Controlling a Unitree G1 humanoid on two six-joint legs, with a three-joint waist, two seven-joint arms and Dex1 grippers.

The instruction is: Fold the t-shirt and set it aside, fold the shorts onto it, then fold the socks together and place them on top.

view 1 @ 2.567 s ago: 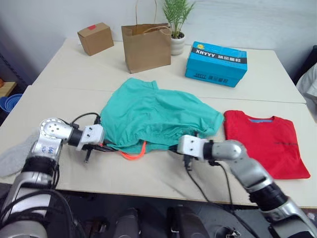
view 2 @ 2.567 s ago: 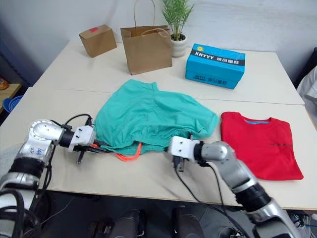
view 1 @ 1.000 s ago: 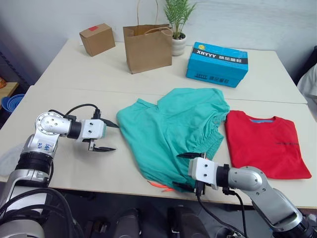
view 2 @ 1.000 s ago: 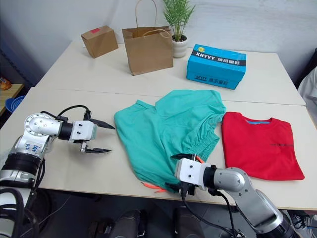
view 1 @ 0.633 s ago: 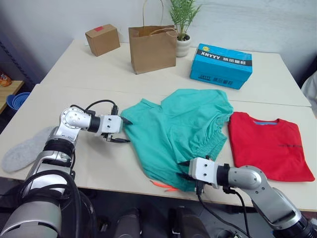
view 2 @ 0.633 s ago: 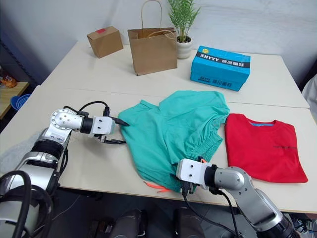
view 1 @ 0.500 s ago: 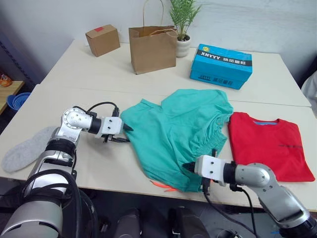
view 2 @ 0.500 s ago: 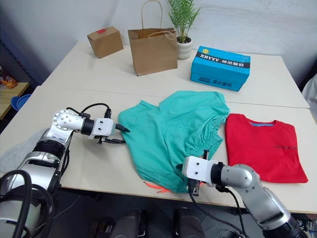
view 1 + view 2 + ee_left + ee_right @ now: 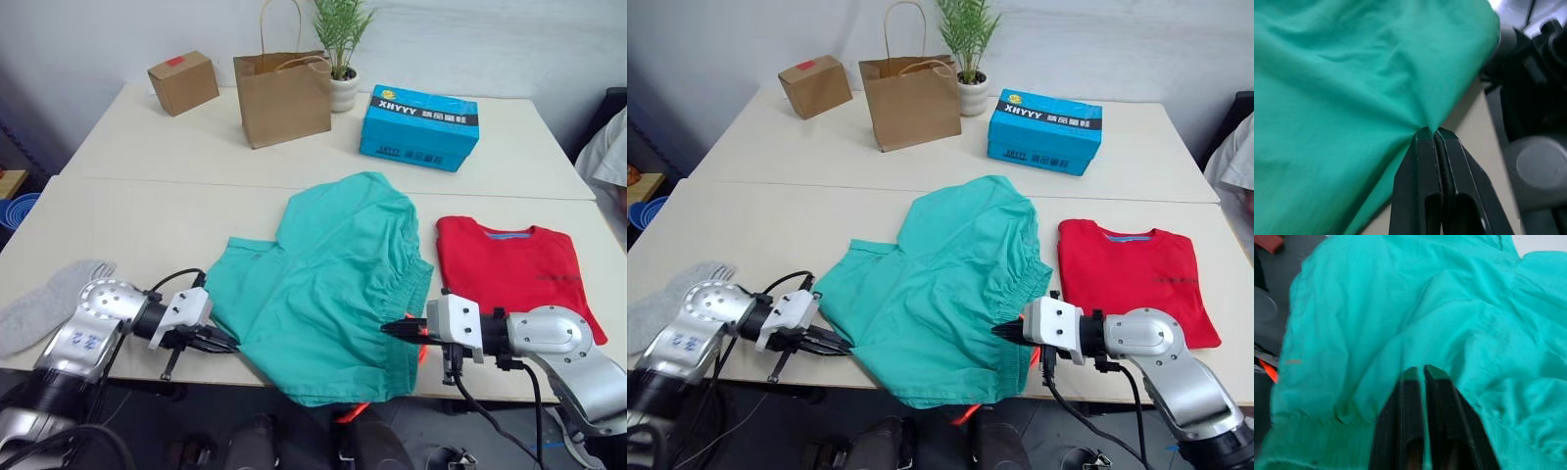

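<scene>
The teal-green shorts [image 9: 323,284] lie spread across the middle of the table, and their near part with the orange drawstring [image 9: 353,409] hangs over the front edge. My left gripper [image 9: 233,345] is shut on the shorts' left edge; the left wrist view shows its fingertips [image 9: 1422,139] pinching teal cloth. On the shorts' right side, near the gathered waistband, my right gripper [image 9: 385,328] is also shut on the cloth [image 9: 1459,318]. The red t-shirt [image 9: 514,269] lies folded to the right. A grey sock [image 9: 44,305] rests at the far left.
At the back stand a cardboard box [image 9: 183,81], a brown paper bag [image 9: 284,96], a potted plant [image 9: 343,86] and a blue carton [image 9: 418,125]. A seam runs between the two tables [image 9: 147,181]. White cloth shows at the right edge [image 9: 609,162].
The left gripper has closed on the shorts' left edge and drawn it toward the front. The right gripper has moved right with the waistband. The shorts now lie wider. The camera has shifted.
</scene>
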